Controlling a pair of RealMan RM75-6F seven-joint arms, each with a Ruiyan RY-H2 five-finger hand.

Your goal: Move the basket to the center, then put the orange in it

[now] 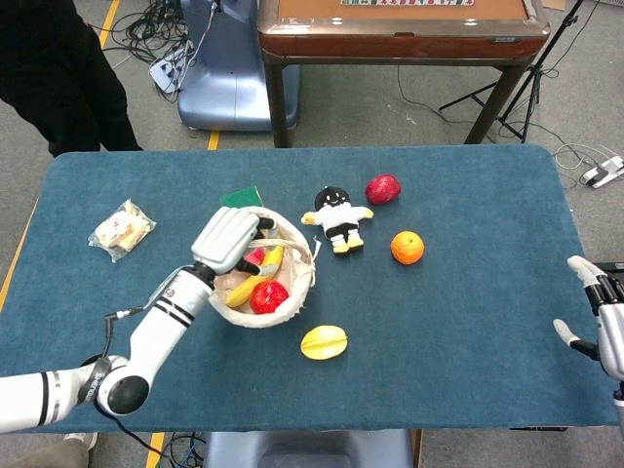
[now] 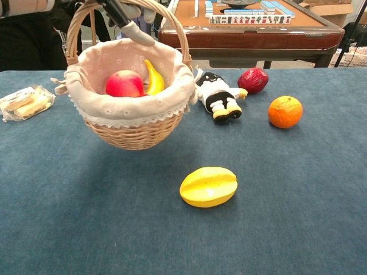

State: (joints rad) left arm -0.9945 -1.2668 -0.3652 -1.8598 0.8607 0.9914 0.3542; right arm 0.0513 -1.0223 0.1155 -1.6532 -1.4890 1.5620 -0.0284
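Observation:
My left hand (image 1: 226, 240) grips the handle of a wicker basket (image 2: 136, 125) with a white cloth lining, holding it off the blue table, left of the middle. The basket (image 1: 292, 290) carries a banana (image 2: 152, 78) and a red apple (image 2: 124, 84). The hand (image 2: 121, 8) shows only partly at the top edge of the chest view. The orange (image 1: 408, 247) lies on the table right of the basket, and the orange (image 2: 285, 111) has nothing touching it. My right hand (image 1: 603, 317) rests open at the table's right edge, far from the fruit.
A yellow starfruit (image 2: 208, 186) lies in front of the basket. A small doll (image 1: 337, 217) and a dark red fruit (image 1: 382, 188) sit beyond it, a green sponge (image 1: 240, 196) is half hidden behind the hand, and a snack bag (image 1: 122, 229) lies at the left.

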